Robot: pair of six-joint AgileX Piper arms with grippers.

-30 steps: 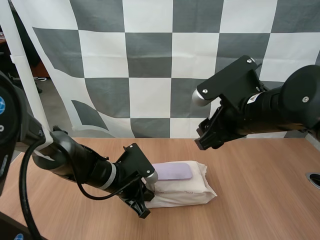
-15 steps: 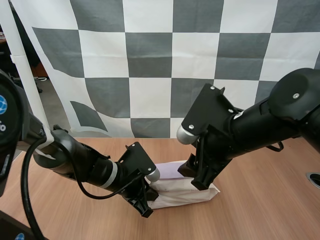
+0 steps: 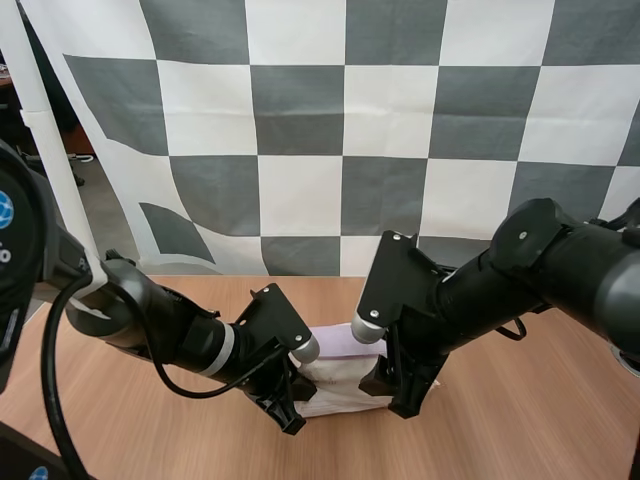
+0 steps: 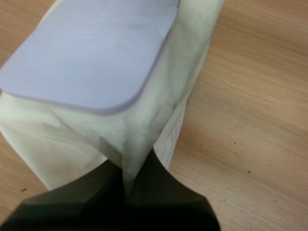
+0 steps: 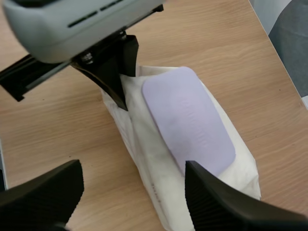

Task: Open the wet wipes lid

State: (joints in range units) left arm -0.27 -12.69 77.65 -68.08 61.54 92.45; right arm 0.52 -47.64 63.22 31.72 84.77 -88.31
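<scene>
The pack of wet wipes (image 3: 338,388) lies flat on the wooden table (image 3: 520,400) between the two arms, its pale lilac lid (image 3: 338,343) on top and shut flat against the wrapper. The table's back edge runs behind the pack with a strip of bare wood between them, and in the high view more bare wood spreads to the right of the right arm and along the near side in front of the pack. The left gripper (image 3: 288,400) sits low at the pack's left end, its two fingers closed tight on the crimped end fold of the wrapper; the left wrist view shows the white film pinched up between the dark tips, just short of the lid's rounded corner. The right gripper (image 5: 131,195) hangs over the opposite end with its fingers (image 5: 219,202) spread wide and nothing between them (their ribbed inner faces are turned to each other). One finger stands over the pack near the lid's end, the other over bare wood beside the pack. From the right wrist, the left gripper shows at the pack's far end, touching the wrapper beside the lid.
</scene>
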